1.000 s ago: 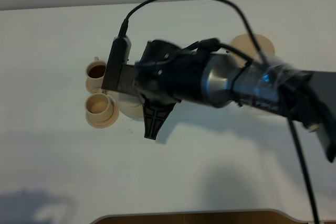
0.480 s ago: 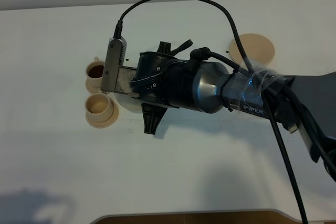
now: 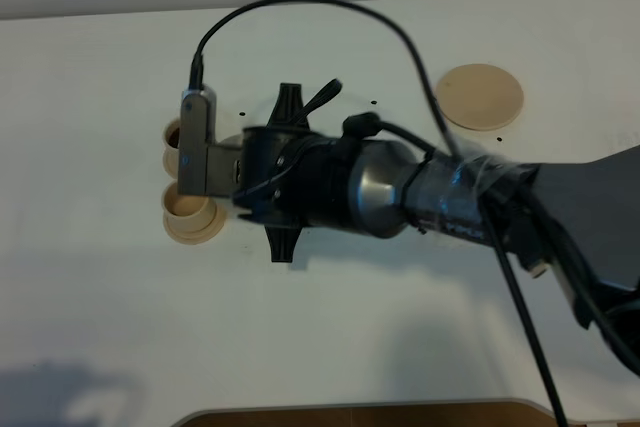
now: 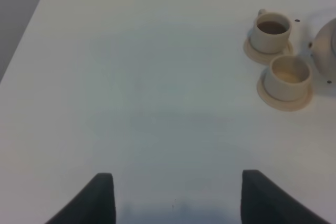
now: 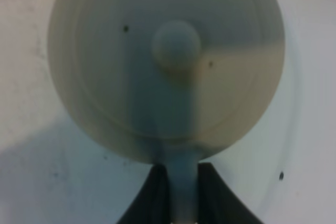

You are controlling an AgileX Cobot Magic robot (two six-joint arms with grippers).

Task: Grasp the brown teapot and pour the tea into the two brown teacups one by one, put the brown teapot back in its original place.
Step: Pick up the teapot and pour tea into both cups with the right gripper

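Observation:
In the right wrist view my right gripper is shut on the loop handle of the brown teapot, seen from above with its lid knob. In the exterior view my right arm reaches left across the table and hides the teapot. Two teacups on saucers stand at the left: the far one holds dark tea, the near one looks pale inside. The teapot's edge shows beside the cups. The round disc lies bare at the back right. My left gripper is open and empty.
The white table carries the cups, their saucers and the disc. A black cable arcs over the right arm. The table's front edge shows at the bottom of the exterior view.
My right arm has moved left and toward the near cup, with its wrist turning. The disc at the back right, partly covered before, now shows whole. The cups have not moved.

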